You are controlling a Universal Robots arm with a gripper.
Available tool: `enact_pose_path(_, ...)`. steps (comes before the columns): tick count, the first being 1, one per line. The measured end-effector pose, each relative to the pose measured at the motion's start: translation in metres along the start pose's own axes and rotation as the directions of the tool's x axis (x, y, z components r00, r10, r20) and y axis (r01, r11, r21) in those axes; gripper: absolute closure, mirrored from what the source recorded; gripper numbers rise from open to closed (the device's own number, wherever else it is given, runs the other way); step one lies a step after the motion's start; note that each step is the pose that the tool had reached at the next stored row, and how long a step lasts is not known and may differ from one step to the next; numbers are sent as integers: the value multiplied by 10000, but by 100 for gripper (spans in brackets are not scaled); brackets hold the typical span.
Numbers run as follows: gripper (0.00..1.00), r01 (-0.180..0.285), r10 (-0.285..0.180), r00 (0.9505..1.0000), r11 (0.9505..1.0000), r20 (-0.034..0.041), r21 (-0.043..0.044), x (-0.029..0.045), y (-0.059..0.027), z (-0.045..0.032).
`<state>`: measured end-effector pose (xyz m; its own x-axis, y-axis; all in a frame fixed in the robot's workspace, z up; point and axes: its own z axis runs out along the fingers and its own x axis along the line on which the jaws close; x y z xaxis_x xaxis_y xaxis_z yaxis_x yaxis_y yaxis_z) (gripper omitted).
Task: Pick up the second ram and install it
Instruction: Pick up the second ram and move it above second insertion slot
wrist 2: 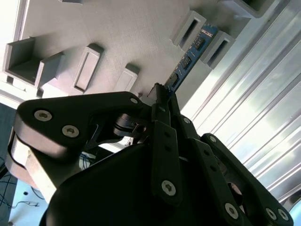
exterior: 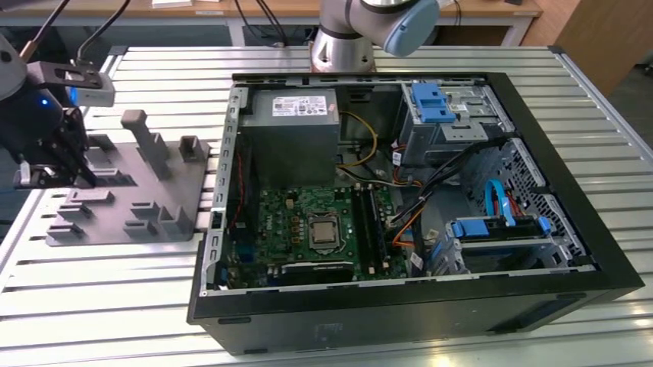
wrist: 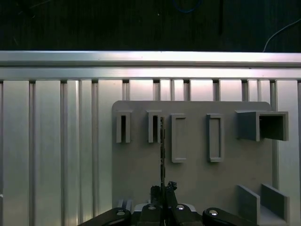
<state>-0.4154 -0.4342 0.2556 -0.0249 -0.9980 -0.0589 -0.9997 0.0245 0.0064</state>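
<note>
End effector [wrist: 162, 192] clamped on the second ram [wrist: 162, 150], stick edge-on over the grey fixture plate [wrist: 197, 169], its far end between two slot blocks. Slatted counter [wrist: 47, 141] beneath. Open computer case [exterior: 408, 310] well apart.

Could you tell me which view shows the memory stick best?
The second wrist view: the thin, flat, blue memory stick shows its chip-studded face, held by the gripper. The first wrist view shows it edge-on; the exterior view, too small to tell.
</note>
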Motion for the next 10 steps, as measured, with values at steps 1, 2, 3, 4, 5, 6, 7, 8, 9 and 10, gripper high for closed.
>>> enact_pose_path(1, 86, 0, 0, 10000, 10000, 0, 0, -1, 0, -10)
enact_pose_path(2, 86, 0, 0, 10000, 10000, 0, -1, -1, 0, -21)
enact_pose_path(3, 86, 0, 0, 10000, 10000, 0, 0, -2, 0, -32)
enact_pose_path(4, 86, 0, 0, 10000, 10000, -1, 0, -3, 0, -44)
enact_pose_path(5, 86, 0, 0, 10000, 10000, 0, 1, -3, 0, -57)
enact_pose_path(6, 86, 0, 0, 10000, 10000, 0, 1, -4, 0, -72)
enact_pose_path(7, 86, 0, 0, 10000, 10000, 0, 0, -5, 1, -88)
enact_pose_path(8, 86, 0, 0, 10000, 10000, 0, -1, -6, 1, -103)
enact_pose_path(9, 86, -1, 1, 10000, 10000, 1, 0, -7, 1, -116)
enact_pose_path(10, 86, 0, 0, 10000, 10000, 1, -1, -8, 1, -129)
